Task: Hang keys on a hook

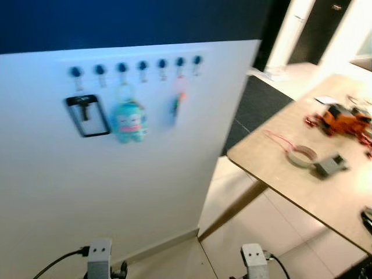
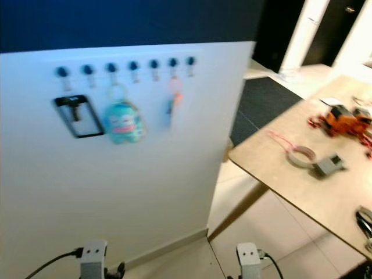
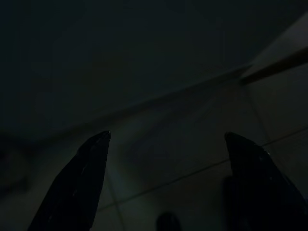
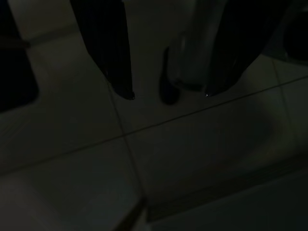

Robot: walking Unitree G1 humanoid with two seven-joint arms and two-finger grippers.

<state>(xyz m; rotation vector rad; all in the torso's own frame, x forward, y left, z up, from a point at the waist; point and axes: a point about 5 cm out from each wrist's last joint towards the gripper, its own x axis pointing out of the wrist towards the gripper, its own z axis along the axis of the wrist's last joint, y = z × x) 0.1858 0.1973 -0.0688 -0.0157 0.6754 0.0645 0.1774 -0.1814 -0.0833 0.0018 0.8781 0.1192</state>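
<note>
Both arms hang low at the bottom of my head view, wrists just showing over the pale tiled floor (image 1: 232, 232). Through the left wrist camera, very dark, the left gripper (image 3: 166, 144) has its two black fingers spread wide apart with nothing between them, floor tiles below. Through the right wrist camera, also dark, the right gripper (image 4: 168, 94) points down at the tiles with a gap between its fingers, and I make out nothing held. Ahead of me stands a white panel (image 1: 116, 192), its right edge ending beside the wooden table (image 1: 302, 186), which reaches in from the right. Near the table's closer edge sit a roll of tape (image 1: 301, 156) and a small grey block (image 1: 331, 164), touching or nearly so; a thin red cord (image 1: 278, 139) runs off from the tape. Further along the table is an orange object (image 1: 343, 120), too blurred to name. Along the panel's top edge runs a row of blue hooks (image 1: 142, 66). A black-framed tag (image 1: 87, 115) hangs from the leftmost hooks, a teal plush keychain (image 1: 129, 119) from the third, and the keys (image 1: 176, 102), red and blue and blurred, hang near the sixth hook toward the right edge. Beyond the panel's corner lies a dark mat (image 1: 256, 104).
</note>
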